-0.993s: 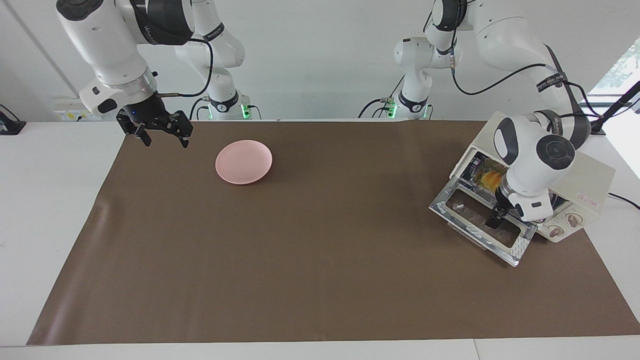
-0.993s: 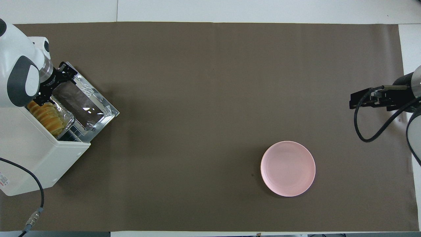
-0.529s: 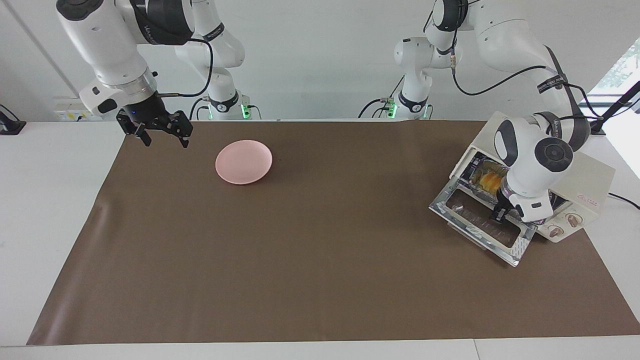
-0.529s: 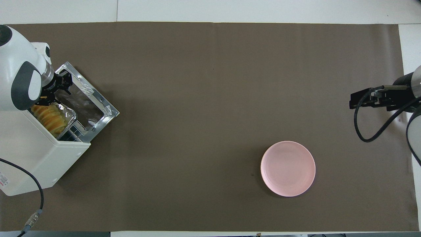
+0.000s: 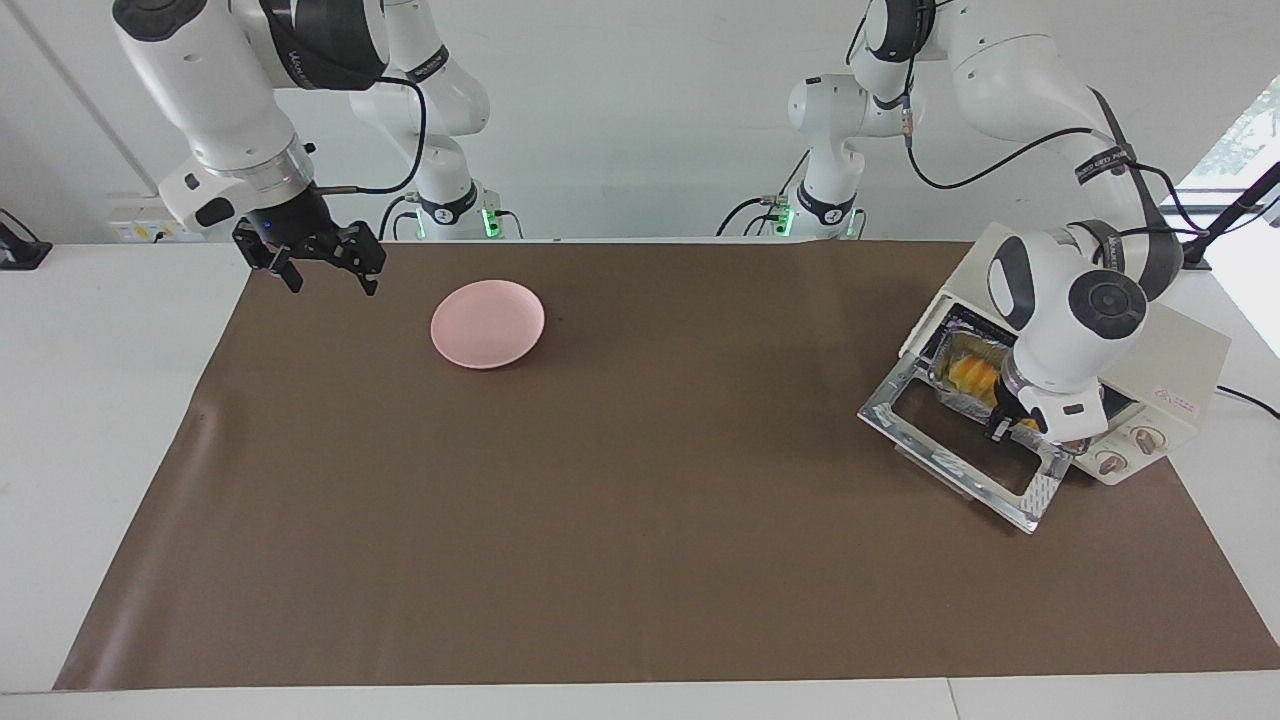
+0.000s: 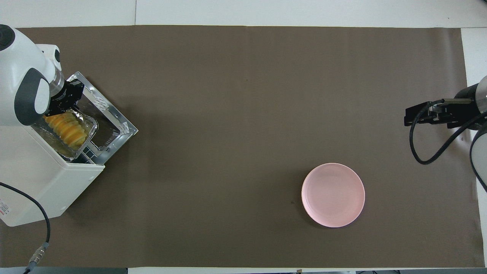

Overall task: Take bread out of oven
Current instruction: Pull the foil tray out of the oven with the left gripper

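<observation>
Brown-covered bench (image 5: 640,520): your left tool (image 5: 1000,428) pinches the foil tray (image 6: 85,139) carrying bread (image 6: 65,129) at the oven (image 5: 1170,375) mouth, right tool (image 5: 322,272) spread, waiting; next, draw it clear.

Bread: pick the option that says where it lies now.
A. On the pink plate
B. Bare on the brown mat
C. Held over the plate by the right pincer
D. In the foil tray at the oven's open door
D: the bread lies in the foil tray at the mouth of the oven, over its dropped door, with the left pincer shut on the tray's edge; the pink plate is bare.
</observation>
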